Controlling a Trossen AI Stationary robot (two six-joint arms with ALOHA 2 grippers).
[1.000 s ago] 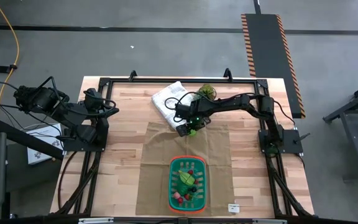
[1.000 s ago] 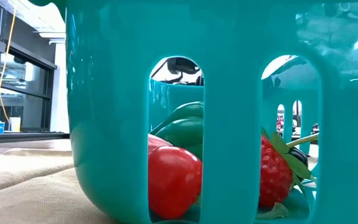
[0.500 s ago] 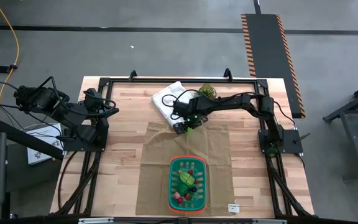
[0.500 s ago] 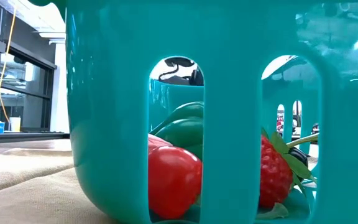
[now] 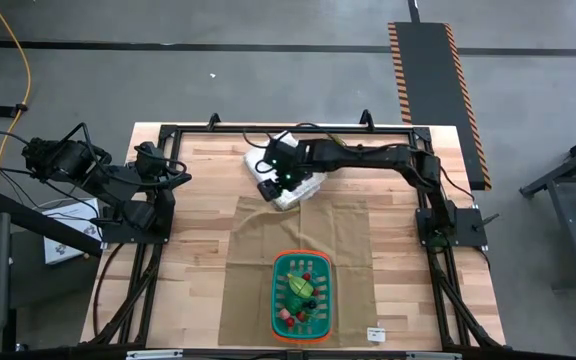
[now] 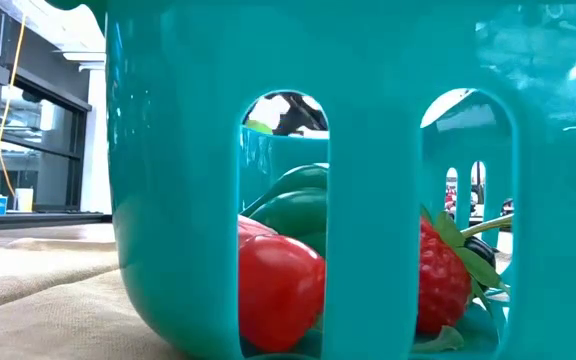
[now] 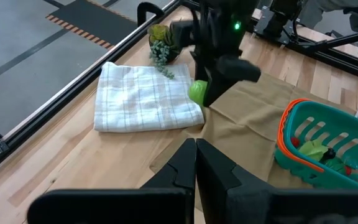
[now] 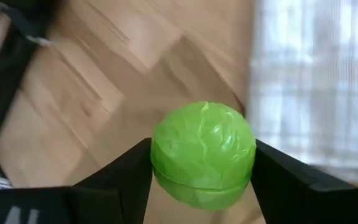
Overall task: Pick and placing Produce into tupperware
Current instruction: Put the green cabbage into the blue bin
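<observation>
My right gripper hangs above the near edge of the folded white cloth, shut on a round green cabbage-like piece of produce, which the left wrist view also shows. The tupperware, a green basket with an orange rim, stands on the tan cloth near the table's near edge. It holds several produce pieces, among them a red tomato, a strawberry and a green pepper. My left gripper waits shut at the table's left side, touching nothing. My right gripper pinches the green ball between its two fingers, one on each of its opposite sides. The fingers slant down from the table's right side. The ball is lifted clear of the table and the cloth.
A folded white checked cloth lies at the far middle, with a small potted plant beside it. A tan cloth covers the table's middle. A black frame rail runs along the far edge.
My right gripper has risen from the tan cloth and swung toward the far left, ending over the white cloth's near edge. The green ball has come up with it, lifted clear. The gripper has tipped somewhat while rising.
</observation>
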